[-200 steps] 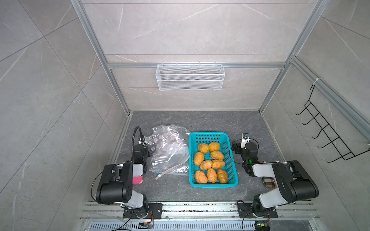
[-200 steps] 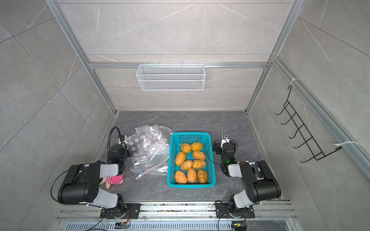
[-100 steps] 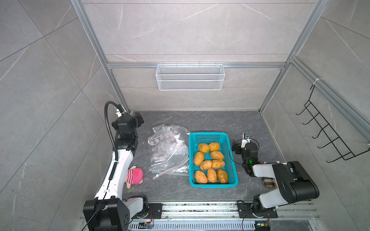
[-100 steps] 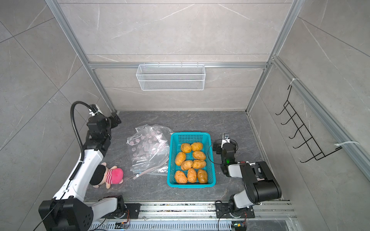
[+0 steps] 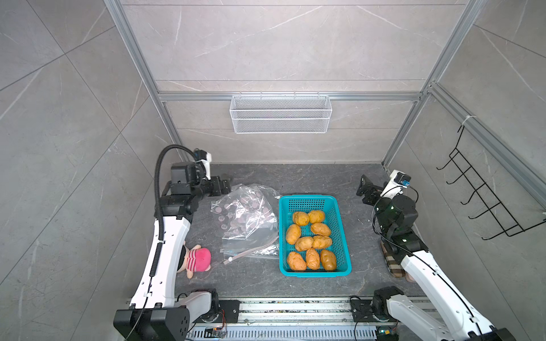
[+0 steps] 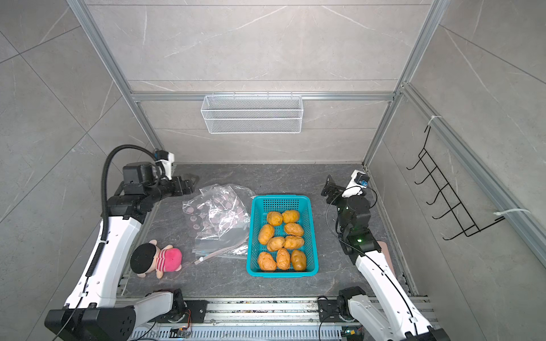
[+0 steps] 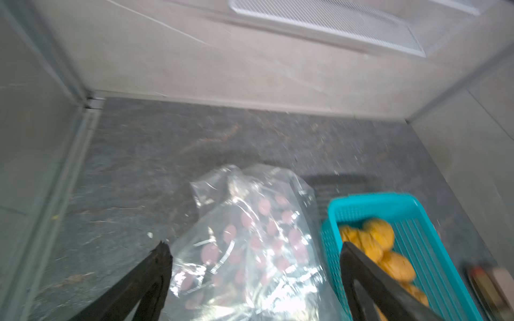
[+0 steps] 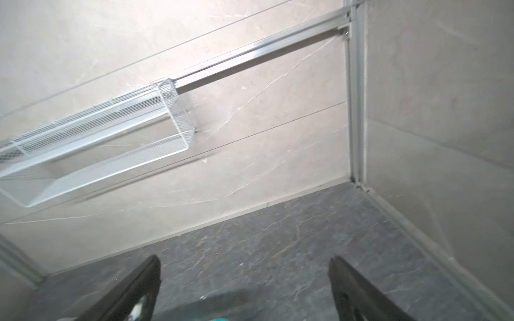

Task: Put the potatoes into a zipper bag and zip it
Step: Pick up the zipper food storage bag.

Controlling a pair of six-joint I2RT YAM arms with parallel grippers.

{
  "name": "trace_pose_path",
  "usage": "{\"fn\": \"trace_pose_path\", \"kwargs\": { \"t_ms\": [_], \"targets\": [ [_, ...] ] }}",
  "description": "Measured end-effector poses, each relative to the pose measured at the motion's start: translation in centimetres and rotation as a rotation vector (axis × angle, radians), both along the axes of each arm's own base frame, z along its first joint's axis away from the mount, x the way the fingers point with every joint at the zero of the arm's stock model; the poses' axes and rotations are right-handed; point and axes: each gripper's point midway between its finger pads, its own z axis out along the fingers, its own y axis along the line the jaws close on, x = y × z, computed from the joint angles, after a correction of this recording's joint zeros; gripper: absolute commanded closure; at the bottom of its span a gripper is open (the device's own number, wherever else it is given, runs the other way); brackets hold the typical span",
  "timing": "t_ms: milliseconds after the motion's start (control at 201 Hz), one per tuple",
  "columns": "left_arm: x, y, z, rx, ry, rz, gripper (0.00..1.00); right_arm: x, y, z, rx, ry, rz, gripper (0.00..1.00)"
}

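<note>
On the table [image 5: 295, 180], nothing of the job is done, as far as you can see. All nine potatoes [image 5: 311, 240] lie loose in the teal basket [image 5: 307, 200], packed towards its near end, and none is in the bag [image 5: 245, 218]. The bag lies crumpled and flat on the table just left of the basket, its edge at or against the basket wall. Its zip strip [image 5: 251, 252] is at the near end, pointing towards the pink toy [image 5: 198, 259]. You cannot tell from these views whether the mouth is parted or sealed. Your left gripper [image 7: 254, 247] hangs above the far end of the bag with its jaws wide apart and nothing between them; the wrist view shows the bag and, to its right, the basket. Your right gripper [image 8: 244, 259] is also spread wide and empty. It sits to the right of the basket's far corner and faces the back wall, well clear of the potatoes. So the whole sequence is ahead of you: get the bag's mouth open and held, carry the potatoes across from the basket, then run the zip shut. Judging by the slack, glossy film, the opening will be the fiddly part, since the bag may slide or collapse when one jaw pinches it. The nine potatoes may also crowd the bag enough to fight the zip. The toy has no part in this and can stay where it lies.
</note>
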Motion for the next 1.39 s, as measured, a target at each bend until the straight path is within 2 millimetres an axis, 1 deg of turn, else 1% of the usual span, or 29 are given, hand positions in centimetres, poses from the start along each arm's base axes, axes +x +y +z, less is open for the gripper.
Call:
{"fn": "trace_pose_path", "kwargs": {
  "t_ms": [60, 75, 114, 124, 139, 179, 209, 234, 279, 339, 378, 463, 548, 592, 657, 727, 811, 946, 1145, 1294, 1394],
  "targets": [
    [-1.9, -4.3, -1.8, 0.093, 0.051, -0.149, 0.05, -0.5, 0.9, -1.7, 0.008, 0.059, 0.036, 0.11],
    [-2.7, -5.7, -2.6, 0.127, 0.068, -0.203, 0.06, -0.6, 1.1, -2.1, 0.011, 0.072, 0.044, 0.11],
    [-4.5, -8.4, -4.3, 0.192, 0.106, -0.308, 0.09, -0.7, 1.7, -3.7, 0.019, 0.114, 0.071, 0.12],
    [-4.8, -8.7, -4.7, 0.207, 0.113, -0.323, 0.09, -0.7, 1.9, -4.2, 0.022, 0.125, 0.077, 0.12],
    [-5.8, -9.8, -5.6, 0.230, 0.137, -0.374, 0.11, -0.8, 2.0, -4.8, 0.025, 0.143, 0.084, 0.11],
    [-7.6, -11.3, -7.5, 0.283, 0.187, -0.461, 0.14, -1.0, 2.4, -6.5, 0.031, 0.190, 0.100, 0.11],
    [-8.7, -11.8, -8.9, 0.320, 0.226, -0.504, 0.17, -1.1, 2.6, -7.4, 0.039, 0.220, 0.112, 0.11],
    [-9.4, -11.8, -10.1, 0.352, 0.259, -0.532, 0.20, -1.1, 2.8, -8.0, 0.042, 0.243, 0.119, 0.11],
    [-10.3, -11.5, -12.0, 0.399, 0.316, -0.557, 0.21, -1.1, 3.1, -8.7, 0.054, 0.267, 0.136, 0.12],
    [-11.3, -10.5, -14.2, 0.456, 0.381, -0.573, 0.20, -1.1, 3.5, -8.9, 0.068, 0.275, 0.155, 0.13],
    [-12.0, -9.9, -15.3, 0.489, 0.411, -0.582, 0.20, -1.1, 3.7, -8.9, 0.078, 0.276, 0.166, 0.13],
    [-13.0, -9.3, -16.3, 0.528, 0.439, -0.606, 0.20, -1.1, 4.0, -8.9, 0.092, 0.280, 0.180, 0.13],
    [-13.8, -9.0, -17.1, 0.543, 0.412, -0.638, 0.20, -1.0, 4.3, -9.3, 0.100, 0.293, 0.188, 0.12],
    [-14.5, -8.5, -17.8, 0.556, 0.396, -0.651, 0.20, -0.9, 4.4, -9.7, 0.103, 0.305, 0.190, 0.12],
    [-15.3, -7.6, -18.6, 0.586, 0.383, -0.660, 0.26, -0.8, 4.5, -10.1, 0.108, 0.320, 0.191, 0.11],
    [-15.4, -7.0, -19.1, 0.621, 0.367, -0.653, 0.31, -0.7, 4.6, -10.5, 0.112, 0.332, 0.196, 0.11],
    [-14.5, -7.0, -19.4, 0.654, 0.328, -0.647, 0.39, -0.6, 4.8, -10.7, 0.115, 0.335, 0.204, 0.10],
    [-13.9, -7.0, -20.4, 0.688, 0.311, -0.661, 0.43, -0.5, 4.9, -10.9, 0.121, 0.336, 0.206, 0.09],
    [-13.6, -7.6, -22.4, 0.722, 0.350, -0.709, 0.41, -0.3, 5.1, -11.5, 0.132, 0.351, 0.210, 0.09],
    [-14.6, -7.6, -24.6, 0.746, 0.413, -0.762, 0.39, -0.1, 5.3, -11.6, 0.135, 0.355, 0.219, 0.09],
    [-15.2, -7.4, -25.6, 0.755, 0.438, -0.784, 0.40, -0.1, 5.3, -11.8, 0.135, 0.361, 0.222, 0.09]
  ]
}}
